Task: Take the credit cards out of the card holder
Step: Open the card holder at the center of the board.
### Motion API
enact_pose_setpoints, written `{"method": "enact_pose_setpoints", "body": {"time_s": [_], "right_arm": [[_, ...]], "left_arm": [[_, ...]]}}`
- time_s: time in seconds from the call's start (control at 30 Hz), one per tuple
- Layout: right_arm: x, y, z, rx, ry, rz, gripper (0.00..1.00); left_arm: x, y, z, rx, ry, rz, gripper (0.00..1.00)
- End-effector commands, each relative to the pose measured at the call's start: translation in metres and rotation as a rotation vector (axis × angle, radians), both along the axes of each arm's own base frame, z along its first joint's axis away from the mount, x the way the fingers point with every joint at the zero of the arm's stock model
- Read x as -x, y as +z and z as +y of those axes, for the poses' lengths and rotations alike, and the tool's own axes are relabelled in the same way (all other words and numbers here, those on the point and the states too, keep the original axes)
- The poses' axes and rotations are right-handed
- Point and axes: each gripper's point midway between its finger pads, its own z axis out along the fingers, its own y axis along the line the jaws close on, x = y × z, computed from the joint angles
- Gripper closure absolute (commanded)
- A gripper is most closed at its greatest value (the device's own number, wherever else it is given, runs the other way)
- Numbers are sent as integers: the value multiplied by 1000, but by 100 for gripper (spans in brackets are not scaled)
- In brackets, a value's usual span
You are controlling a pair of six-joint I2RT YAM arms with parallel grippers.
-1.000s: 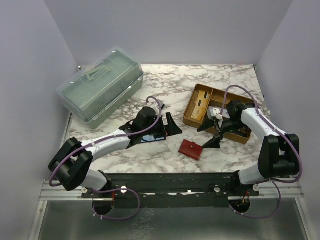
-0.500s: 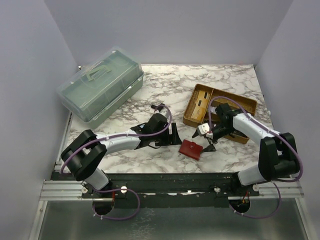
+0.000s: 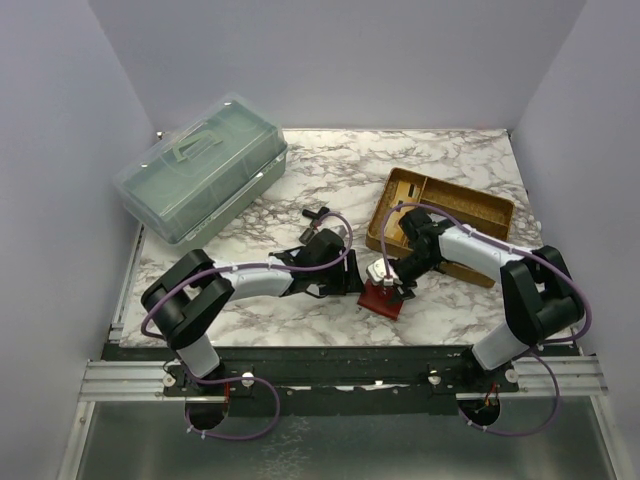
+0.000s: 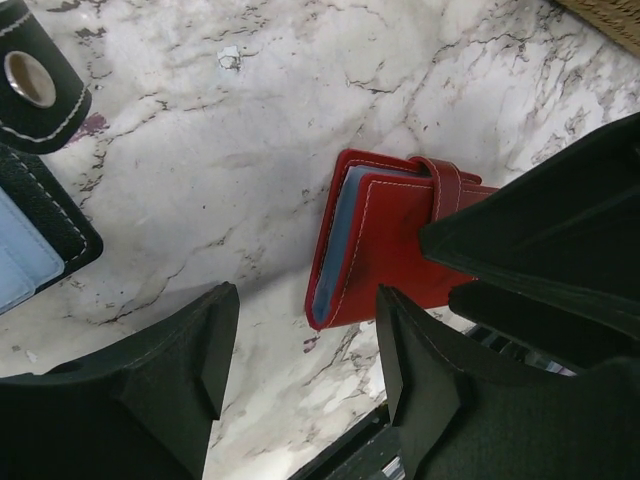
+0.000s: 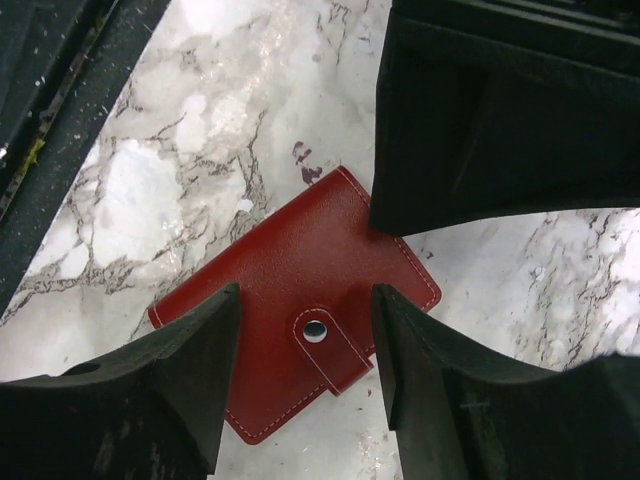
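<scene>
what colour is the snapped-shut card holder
The card holder is red with white stitching, clearest in the right wrist view.

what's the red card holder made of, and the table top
The red card holder looks like leather or faux leather: fine grain, pale edge stitching, a strap with a shiny metal snap. The table top looks like white marble with dark veins, smooth, possibly only a printed laminate.

Pale lilac walls (image 3: pixel 330 60) enclose a marble-patterned table (image 3: pixel 340 165), seemingly evenly lit.
</scene>
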Motion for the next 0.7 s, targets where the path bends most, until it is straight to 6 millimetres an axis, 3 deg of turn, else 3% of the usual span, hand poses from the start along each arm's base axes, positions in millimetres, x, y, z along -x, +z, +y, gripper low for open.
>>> {"method": "enact_pose_setpoints", "body": {"time_s": [0.0,0.47,0.67], "right_arm": [[-10,-10,-7,74,6,-55,41],[-5,-36,-20,158,7,-59,58],[-10,-40,-22,187,-38,-59,70]], "left_arm": [[1,3,-11,27,-22,9,38],[13,-22,-13,13,-58,92,51],[18,-32,-12,1,-72,133,72]]}}
